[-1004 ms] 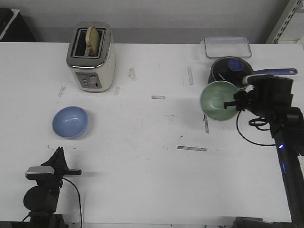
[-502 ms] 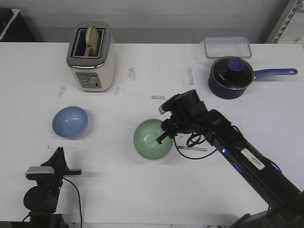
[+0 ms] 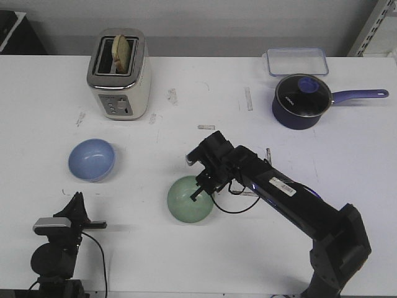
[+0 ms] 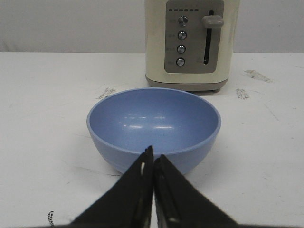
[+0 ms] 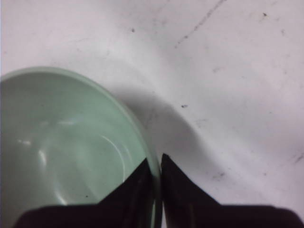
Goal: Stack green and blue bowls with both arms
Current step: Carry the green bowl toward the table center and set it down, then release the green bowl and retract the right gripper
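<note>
Toaster (image 3: pixel 119 74), saucepan (image 3: pixel 302 100) (lidded), container (image 3: pixel 296 61)

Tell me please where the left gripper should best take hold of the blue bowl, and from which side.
Probably the near rim of the blue bowl, approached straight ahead by the left gripper. The bowl stands upright and open, its thin rim facing the shut fingertips; one finger inside and one outside would pinch it. The toaster blocks the far side.

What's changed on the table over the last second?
The right gripper, shut on the green bowl's rim, has carried it from beside the saucepan across to mid-table, nearer the blue bowl. The blue bowl, left gripper and toaster stayed put.
</note>
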Tool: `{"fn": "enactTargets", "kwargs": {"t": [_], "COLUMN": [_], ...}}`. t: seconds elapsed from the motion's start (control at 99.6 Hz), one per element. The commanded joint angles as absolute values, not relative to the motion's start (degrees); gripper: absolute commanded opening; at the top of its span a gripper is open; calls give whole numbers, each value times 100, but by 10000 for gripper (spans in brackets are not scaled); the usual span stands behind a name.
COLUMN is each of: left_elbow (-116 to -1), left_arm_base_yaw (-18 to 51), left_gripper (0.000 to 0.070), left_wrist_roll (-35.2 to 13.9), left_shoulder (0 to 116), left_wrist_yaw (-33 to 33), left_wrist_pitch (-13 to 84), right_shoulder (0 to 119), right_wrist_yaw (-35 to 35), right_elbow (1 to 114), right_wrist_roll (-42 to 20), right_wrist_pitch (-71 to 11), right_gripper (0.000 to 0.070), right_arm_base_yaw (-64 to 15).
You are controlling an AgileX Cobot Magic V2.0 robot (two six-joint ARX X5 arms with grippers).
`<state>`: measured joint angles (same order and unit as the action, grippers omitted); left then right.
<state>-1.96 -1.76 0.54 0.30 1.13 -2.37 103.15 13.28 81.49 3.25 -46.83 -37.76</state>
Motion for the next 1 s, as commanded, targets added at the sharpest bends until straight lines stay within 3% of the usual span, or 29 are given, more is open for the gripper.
{"fn": "enactTargets", "kwargs": {"t": [0.0, 0.05, 0.08, 0.12, 0.141, 0.211, 0.241, 0.291, 0.512, 0.602, 0.703, 0.843, 0.994], "left_elbow": [-78, -78, -78, -78, -78, -78, -78, -78, -78, -78, -78, -78, -78], "left_arm_base_yaw": [-187, -187, -187, -187, -187, -187, -187, -187, -187, -187, -187, -187, -187], "left_gripper": [1, 1, 1, 1, 1, 1, 1, 1, 1, 1, 1, 1, 1], "left_wrist_roll": [45, 45, 45, 45, 45, 47, 47, 47, 47, 45, 45, 45, 43], "left_shoulder": [19, 19, 19, 19, 19, 19, 19, 19, 19, 19, 21, 21, 21], "left_wrist_yaw": [89, 89, 89, 89, 89, 89, 89, 89, 89, 89, 89, 89, 89], "left_wrist_pitch": [-307, -307, -307, -307, -307, -305, -305, -305, -307, -301, -257, -266, -263], "right_shoulder": [10440, 10440, 10440, 10433, 10429, 10405, 10370, 10289, 9714, 9380, 8967, 8436, 7907], "right_wrist_yaw": [1317, 1328, 1343, 1363, 1361, 1361, 1354, 1350, 1297, 1149, 899, 611, 478], "right_elbow": [8237, 8237, 8237, 8237, 8237, 8246, 8250, 8274, 8705, 8829, 8849, 8847, 8711], "right_wrist_roll": [447, 447, 447, 438, 429, 432, 432, 432, 432, 432, 429, 427, 287], "right_wrist_pitch": [-4628, -4630, -4635, -4652, -4661, -4678, -4678, -4674, -4646, -4547, -4431, -4569, -4792], "right_gripper": [1, 27, 80, 204, 303, 505, 543, 550, 543, 511, 369, 17, 0], "right_arm_base_yaw": [-3830, -3830, -3830, -3830, -3828, -3828, -3828, -3828, -3706, -3568, -3328, -2840, -2178]}}
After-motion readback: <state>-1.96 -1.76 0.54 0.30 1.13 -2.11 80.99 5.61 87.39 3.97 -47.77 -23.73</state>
